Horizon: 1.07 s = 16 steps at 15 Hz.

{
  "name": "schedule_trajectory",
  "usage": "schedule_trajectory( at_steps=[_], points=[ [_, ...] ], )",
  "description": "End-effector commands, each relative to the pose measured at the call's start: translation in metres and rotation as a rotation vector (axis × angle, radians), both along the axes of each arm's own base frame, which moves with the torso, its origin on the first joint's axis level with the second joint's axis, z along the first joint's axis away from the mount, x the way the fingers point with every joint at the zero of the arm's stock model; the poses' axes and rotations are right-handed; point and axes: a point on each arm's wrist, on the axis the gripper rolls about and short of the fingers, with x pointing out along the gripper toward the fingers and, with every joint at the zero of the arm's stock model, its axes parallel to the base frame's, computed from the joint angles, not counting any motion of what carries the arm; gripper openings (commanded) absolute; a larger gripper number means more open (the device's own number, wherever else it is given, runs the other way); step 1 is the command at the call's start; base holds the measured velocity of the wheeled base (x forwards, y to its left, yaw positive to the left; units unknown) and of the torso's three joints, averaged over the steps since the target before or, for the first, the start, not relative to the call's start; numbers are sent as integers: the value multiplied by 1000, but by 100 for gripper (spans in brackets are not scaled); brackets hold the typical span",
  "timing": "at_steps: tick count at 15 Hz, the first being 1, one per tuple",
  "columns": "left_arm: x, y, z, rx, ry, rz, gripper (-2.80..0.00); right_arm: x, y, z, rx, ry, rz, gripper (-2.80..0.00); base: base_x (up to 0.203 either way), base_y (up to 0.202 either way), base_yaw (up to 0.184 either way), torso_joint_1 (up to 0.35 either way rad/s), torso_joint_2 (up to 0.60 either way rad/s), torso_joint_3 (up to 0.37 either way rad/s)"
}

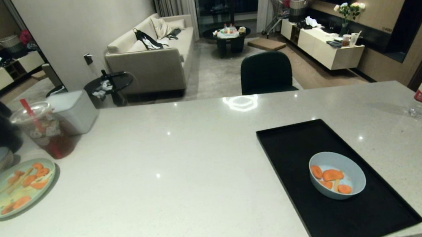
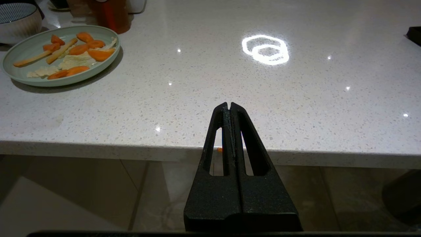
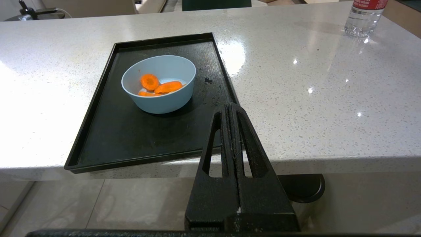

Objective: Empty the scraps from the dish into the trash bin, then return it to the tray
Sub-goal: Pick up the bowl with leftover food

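1. A pale stone counter (image 1: 186, 181) fills the lower half of the head view; a black bin shows in part on the floor below it.
2. A flat black tray (image 1: 293, 145) lies at the lower right of the head view, near the counter's front edge. It looks rigid and steady.
3. A small light-blue bowl (image 1: 356, 188) stands upright on the tray, around its middle. We judge it light, stiff and smooth-sided, so likely slippery; its thin rim on the side nearest us looks like the best place to pinch.
4. Our right gripper (image 3: 231, 106) hangs above and in front of the counter edge, apart from the tray, fingers pressed together, holding nothing.
5. Our left gripper (image 2: 228, 104) sits likewise at the counter edge, fingers together, empty.
6. Orange carrot slices (image 1: 332, 175) lie loose inside the bowl; we expect them to slide out when tipped.
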Motion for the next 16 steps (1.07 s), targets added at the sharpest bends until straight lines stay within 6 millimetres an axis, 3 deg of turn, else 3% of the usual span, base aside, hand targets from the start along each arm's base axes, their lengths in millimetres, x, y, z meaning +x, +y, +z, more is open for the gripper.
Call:
schedule_trajectory(
  at_steps=[1,8,16],
  points=[
    [0,0,0,-1,0,0,-280,0,0,0,-4,0,-1,-280,0,0,0,0,0,0],
    [0,0,0,-1,-1,0,-280,0,0,1,-170,-11,-10,-280,0,0,0,0,0,0],
    [0,0,0,-1,2,0,-280,0,0,4,-166,-11,3,-280,0,0,0,0,0,0]
  ],
)
